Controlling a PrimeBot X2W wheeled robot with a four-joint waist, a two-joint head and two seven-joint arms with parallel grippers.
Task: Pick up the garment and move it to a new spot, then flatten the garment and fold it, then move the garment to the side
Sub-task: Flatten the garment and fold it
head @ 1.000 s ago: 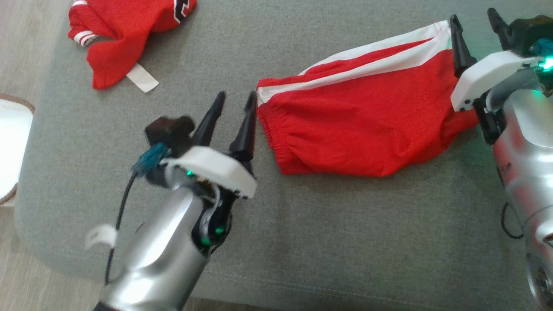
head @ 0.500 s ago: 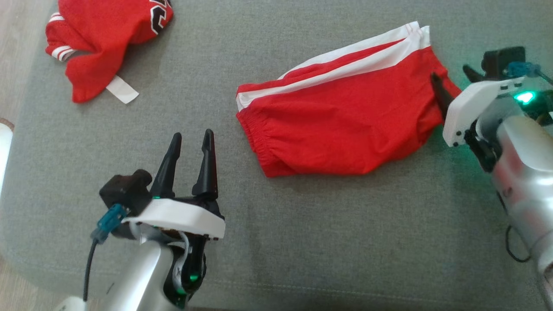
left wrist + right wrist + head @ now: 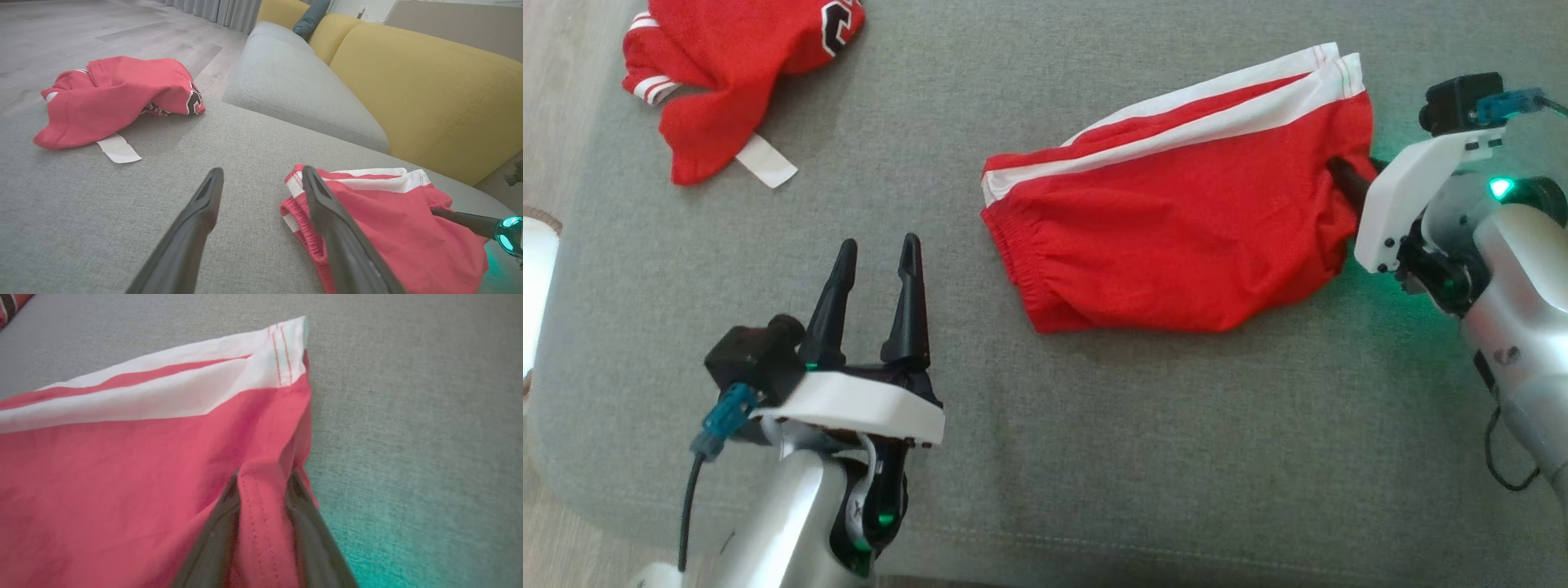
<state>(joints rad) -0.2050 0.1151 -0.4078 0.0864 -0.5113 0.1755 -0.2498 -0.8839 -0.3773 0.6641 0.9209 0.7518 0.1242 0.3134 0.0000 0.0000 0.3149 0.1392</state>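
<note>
The left gripper (image 3: pixel 878 245) is held to the left of the garment (image 3: pixel 1176 229) and nearer the robot, clear of it, with its two dark fingers spread wide and pointed away from the robot. The right gripper (image 3: pixel 1342 173) is set against the garment's right edge, its silver forearm (image 3: pixel 1515 269) angled in from the right. A ridge of cloth is pinched between its fingers (image 3: pixel 220 539).

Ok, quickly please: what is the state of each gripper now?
Left gripper: open, holding nothing.
Right gripper: closed on a hem fold of the red shorts.
</note>
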